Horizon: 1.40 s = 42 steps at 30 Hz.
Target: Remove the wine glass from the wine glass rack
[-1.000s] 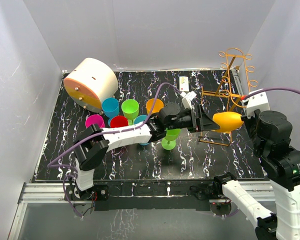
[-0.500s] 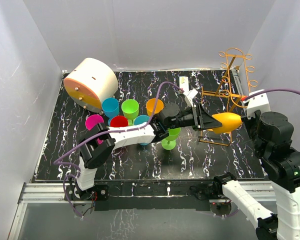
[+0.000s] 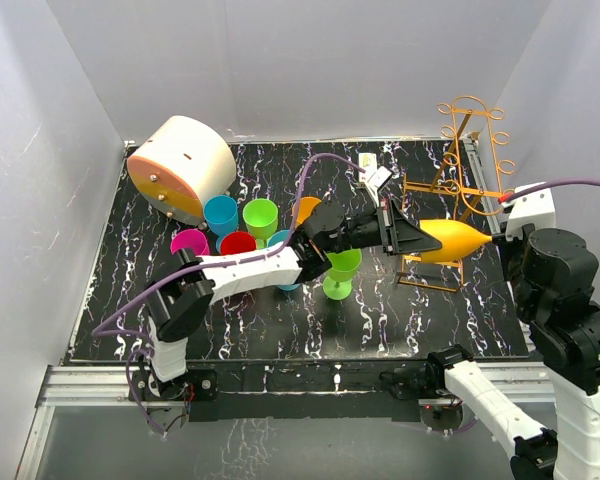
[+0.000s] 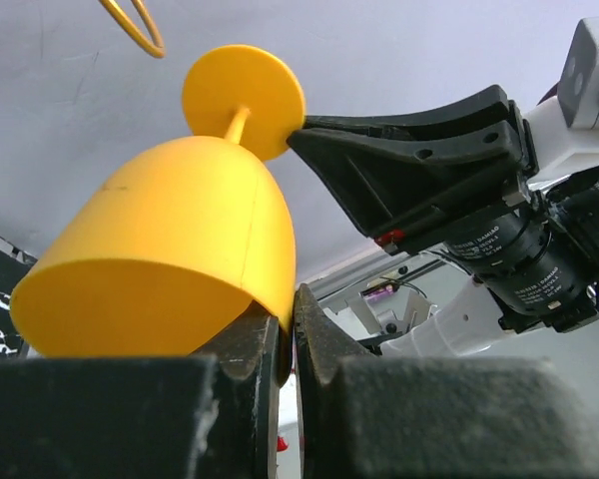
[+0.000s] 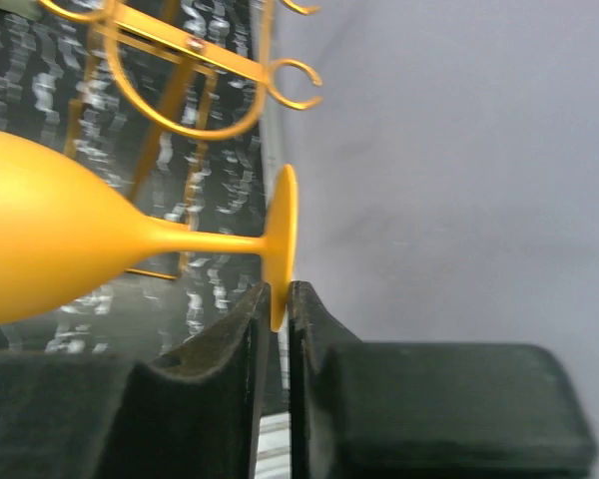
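The yellow-orange plastic wine glass (image 3: 455,241) hangs level at 6 o'clock of the thin gold wire rack (image 3: 440,185), seemingly free of it. The left gripper (image 4: 288,311) pinches its rim and the right gripper (image 5: 277,299) its foot, so only setting it down looks left.

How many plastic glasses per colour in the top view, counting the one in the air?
Blue glasses: 2
Green glasses: 2
Orange glass: 1
Yellow-orange glass: 1
Magenta glass: 1
Red glass: 1
Total: 8
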Motion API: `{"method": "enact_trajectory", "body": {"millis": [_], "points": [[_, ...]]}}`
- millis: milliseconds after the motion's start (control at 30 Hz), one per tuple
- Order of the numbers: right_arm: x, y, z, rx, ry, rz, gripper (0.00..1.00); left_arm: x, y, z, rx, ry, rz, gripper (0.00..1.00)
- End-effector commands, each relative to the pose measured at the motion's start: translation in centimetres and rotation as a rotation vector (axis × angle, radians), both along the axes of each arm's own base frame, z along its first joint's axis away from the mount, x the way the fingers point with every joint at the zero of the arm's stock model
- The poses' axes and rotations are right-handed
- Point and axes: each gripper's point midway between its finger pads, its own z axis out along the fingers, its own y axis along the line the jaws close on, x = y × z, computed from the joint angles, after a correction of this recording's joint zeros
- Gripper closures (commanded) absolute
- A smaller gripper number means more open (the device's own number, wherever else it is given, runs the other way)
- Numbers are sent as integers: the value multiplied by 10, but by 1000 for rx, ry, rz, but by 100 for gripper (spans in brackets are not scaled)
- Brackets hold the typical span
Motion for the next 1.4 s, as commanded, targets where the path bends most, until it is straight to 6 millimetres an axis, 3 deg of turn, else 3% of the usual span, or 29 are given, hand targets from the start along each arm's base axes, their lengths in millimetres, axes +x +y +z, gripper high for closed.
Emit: {"method": "enact_trajectory", "body": {"millis": [0,200,233,267,467,600,733,767,933,1000,1233,1367], "points": [[10,47,15,222,-67,184,74,-6,17,21,37,-39,57,100],[0,84,38,449,-153,326,18,-10,50,-2,297,-46,132,100],[-2,89,44,486,-184,345,5,-12,59,2,322,-53,146,100],[-3,91,50,523,-219,351,2,-13,67,2,358,-62,158,100],[-1,91,84,733,-411,299,2,-17,117,-2,584,-91,238,100],[-7,90,105,752,-521,335,2,-12,150,-10,766,-142,305,100],[-15,82,119,702,-594,347,2,15,173,-20,1018,-241,397,100],[-17,80,122,690,-614,348,2,23,176,-13,1058,-270,427,100],[-28,70,129,644,-659,339,2,53,167,-31,1285,-370,421,100],[-30,68,128,633,-655,333,2,67,157,-53,1370,-384,411,100],[-36,60,124,628,-663,303,2,95,149,-98,1445,-384,402,100],[-34,58,118,615,-652,287,2,110,140,-111,1471,-422,387,100]]}}
